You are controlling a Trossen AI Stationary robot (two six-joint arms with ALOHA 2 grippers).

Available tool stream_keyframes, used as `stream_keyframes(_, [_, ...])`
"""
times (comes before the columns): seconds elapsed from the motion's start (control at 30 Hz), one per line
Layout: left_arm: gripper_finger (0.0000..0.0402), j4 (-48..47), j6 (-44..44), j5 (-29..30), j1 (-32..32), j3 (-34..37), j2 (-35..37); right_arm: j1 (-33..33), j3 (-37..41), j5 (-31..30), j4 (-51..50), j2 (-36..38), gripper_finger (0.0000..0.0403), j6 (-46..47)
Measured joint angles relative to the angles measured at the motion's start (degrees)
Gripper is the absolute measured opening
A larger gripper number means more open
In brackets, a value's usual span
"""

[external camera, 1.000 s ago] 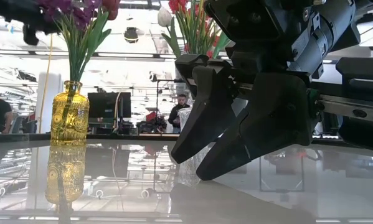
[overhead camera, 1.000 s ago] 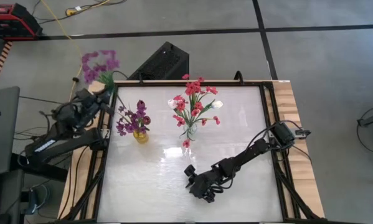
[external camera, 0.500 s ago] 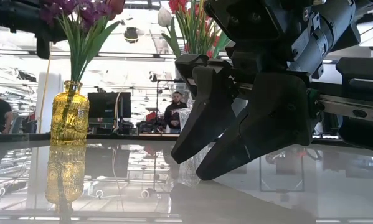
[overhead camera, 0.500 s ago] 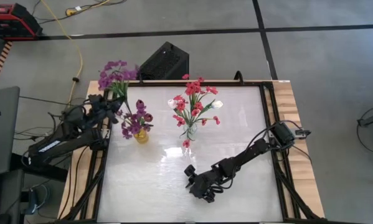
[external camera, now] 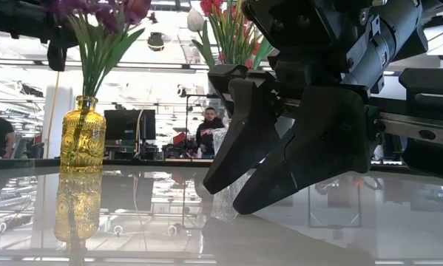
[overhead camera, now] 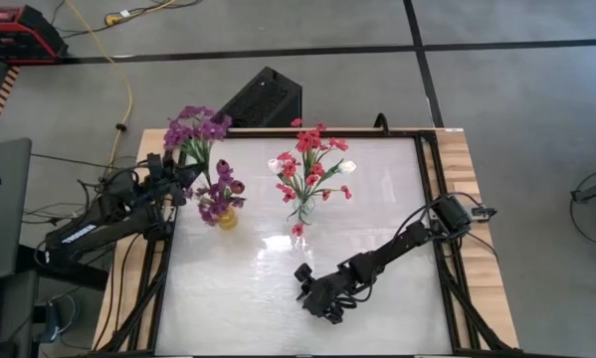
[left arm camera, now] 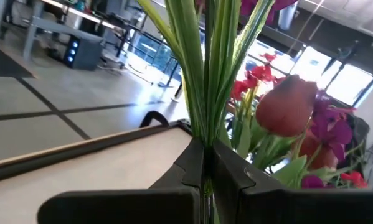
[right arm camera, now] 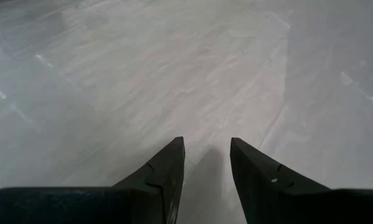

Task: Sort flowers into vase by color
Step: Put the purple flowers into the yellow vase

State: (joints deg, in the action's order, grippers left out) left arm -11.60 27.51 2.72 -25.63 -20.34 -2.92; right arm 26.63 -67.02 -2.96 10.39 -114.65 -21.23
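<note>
No legible text or labels anywhere

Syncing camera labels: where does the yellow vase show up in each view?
High view: yellow vase at the table's left side, under purple flowers, beside the left gripper.
Low view: yellow vase at left, standing on the table.
Left wrist view: not visible; only stems and blooms.
Right wrist view: not in it, bare tabletop.
Shared landmark: the red flowers.

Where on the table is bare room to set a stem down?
Bare patches: the table right of the clear vase, and the near-left area below the yellow vase. Crowded: the far-left, where the left gripper holds a purple sprig; the right gripper rests near-centre.
</note>
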Motion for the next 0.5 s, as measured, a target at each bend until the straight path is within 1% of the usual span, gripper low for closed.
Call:
stream_keyframes(0.1, [0.0, -0.5, -0.4, -0.4, 0.0, -0.2, 0.0, 0.0, 0.0, 0.0, 0.0, 0.0, 0.0159, 0.0])
stream_keyframes(0.3, [0.0, -2.9, -1.7, 0.8, 0.0, -0.7, 0.0, 0.0, 0.0, 0.0, 0.0, 0.0, 0.0159, 0.0])
stream_keyframes(0.43, [0.0, -5.2, -2.8, 4.7, 0.0, -0.7, 0.0, 0.0, 0.0, 0.0, 0.0, 0.0, 0.0159, 0.0])
stream_keyframes(0.5, [0.0, -4.9, -3.2, 5.4, 0.0, -0.7, 0.1, 0.0, 0.0, 0.0, 0.0, 0.0, 0.0159, 0.0])
